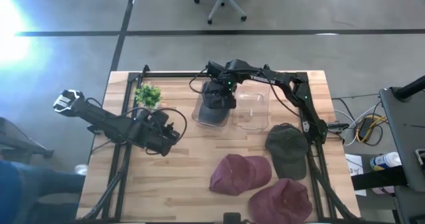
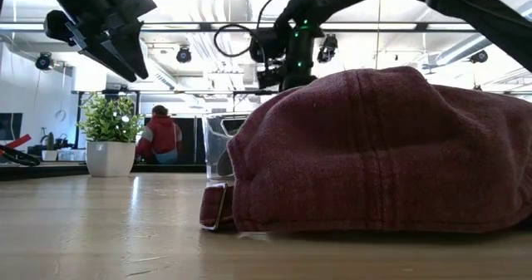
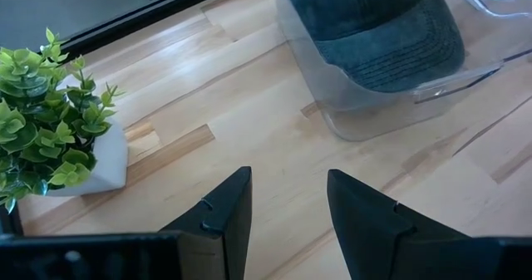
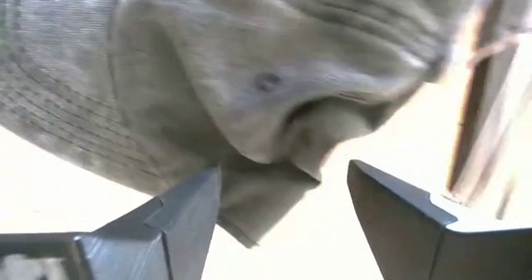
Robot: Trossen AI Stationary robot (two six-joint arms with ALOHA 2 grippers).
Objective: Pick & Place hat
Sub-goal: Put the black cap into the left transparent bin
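Right gripper (image 4: 283, 209) hangs open just above the dark cap (image 1: 214, 108) in the clear bin (image 1: 255, 121), holding nothing.

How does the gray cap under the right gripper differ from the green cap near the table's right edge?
The gray cap lies inside a clear bin; the green cap lies on the bare table. The gray cap has the open right gripper directly over it; the green cap has no gripper near it. The gray cap is bluish gray, the green cap dark olive. Both are soft brimmed caps.
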